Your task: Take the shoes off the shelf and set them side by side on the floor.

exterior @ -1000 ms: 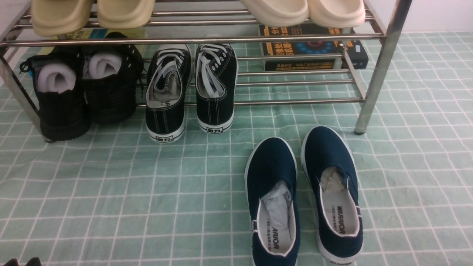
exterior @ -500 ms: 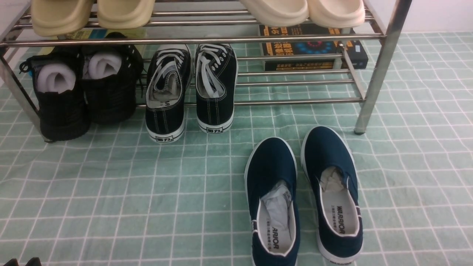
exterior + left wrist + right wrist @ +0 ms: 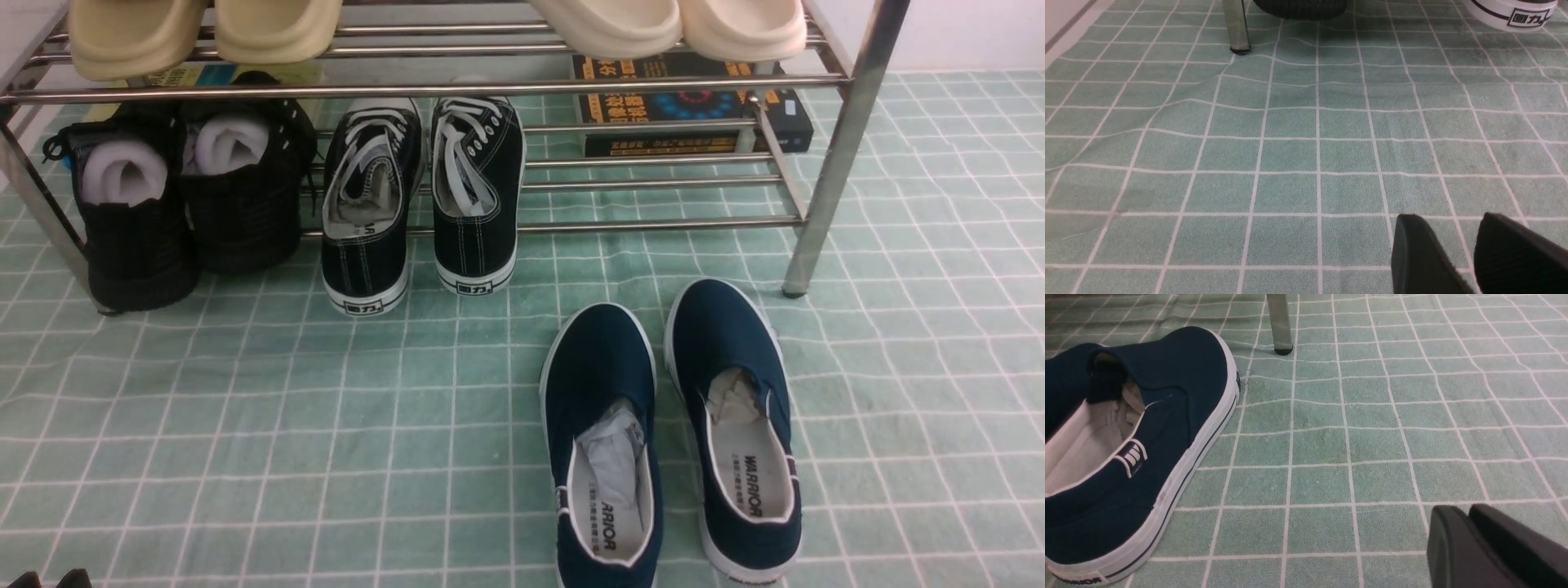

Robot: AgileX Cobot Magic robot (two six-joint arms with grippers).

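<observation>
- The shoes [image 3: 669,433] lie side by side on the floor [image 3: 245,457], toes toward the shelf [image 3: 841,147]; both insoles read "WARRIOR".
- Black lace-up sneakers [image 3: 420,196] on the lower tier carry boxed heel logos.
- The left gripper [image 3: 1474,249] stands slightly parted, holding nothing.
- The right gripper [image 3: 1470,531] has its fingers nearly together, holding nothing.
</observation>
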